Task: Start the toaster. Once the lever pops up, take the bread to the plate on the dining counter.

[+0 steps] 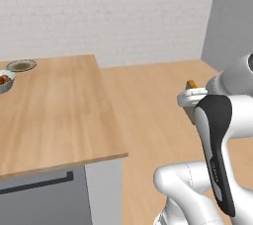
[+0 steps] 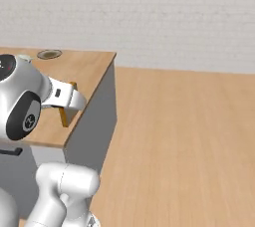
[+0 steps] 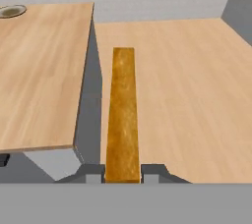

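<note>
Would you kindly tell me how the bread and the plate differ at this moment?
The bread is held edge-on in the shut pincer, in the air off the dining counter's near corner; the plate lies flat at the counter's far end. The bread is a thin, straight-edged, golden-brown slice; the plate is round and shallow, pale-rimmed with a darker centre. The bread touches nothing but the pincer; the plate rests beside a bowl.
</note>
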Robot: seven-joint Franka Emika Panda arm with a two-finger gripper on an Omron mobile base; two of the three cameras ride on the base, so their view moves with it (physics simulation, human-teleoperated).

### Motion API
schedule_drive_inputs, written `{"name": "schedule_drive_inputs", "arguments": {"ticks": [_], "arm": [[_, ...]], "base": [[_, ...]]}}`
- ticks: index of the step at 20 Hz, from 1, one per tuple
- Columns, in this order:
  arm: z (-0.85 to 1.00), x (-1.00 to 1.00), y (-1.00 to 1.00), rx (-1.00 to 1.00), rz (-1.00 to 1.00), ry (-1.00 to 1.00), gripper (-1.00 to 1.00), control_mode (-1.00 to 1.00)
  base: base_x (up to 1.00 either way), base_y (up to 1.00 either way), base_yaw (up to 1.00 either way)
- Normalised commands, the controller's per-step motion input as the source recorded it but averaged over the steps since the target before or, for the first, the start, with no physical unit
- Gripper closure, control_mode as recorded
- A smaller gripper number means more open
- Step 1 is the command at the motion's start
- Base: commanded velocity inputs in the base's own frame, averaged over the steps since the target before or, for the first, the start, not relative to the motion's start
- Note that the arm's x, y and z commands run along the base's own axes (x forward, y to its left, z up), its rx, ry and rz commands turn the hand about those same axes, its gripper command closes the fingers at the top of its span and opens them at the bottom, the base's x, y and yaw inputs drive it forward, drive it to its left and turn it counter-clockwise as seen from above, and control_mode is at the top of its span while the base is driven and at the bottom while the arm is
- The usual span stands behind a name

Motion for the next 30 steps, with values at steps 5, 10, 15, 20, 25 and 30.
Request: {"name": "schedule_drive_inputs", "arguments": {"ticks": [5,10,15,20,25,30], "arm": [[0.00,0.00,0.00,0.00,0.00,0.00,1.00,1.00],[0.00,0.00,0.00,0.00,0.00,0.00,1.00,1.00],[0.00,0.00,0.00,0.00,0.00,0.00,1.00,1.00],[0.00,0.00,0.00,0.00,0.00,0.00,1.00,1.00],[0.00,0.00,0.00,0.00,0.00,0.00,1.00,1.00],[0.00,0.00,0.00,0.00,0.00,0.00,1.00,1.00]], "base": [[0.42,-1.00,0.04],[0.40,-1.00,0.05],[0.46,-1.00,0.06],[0.88,-0.92,0.12],[1.00,-0.79,0.12],[1.00,-0.84,0.13]]}}
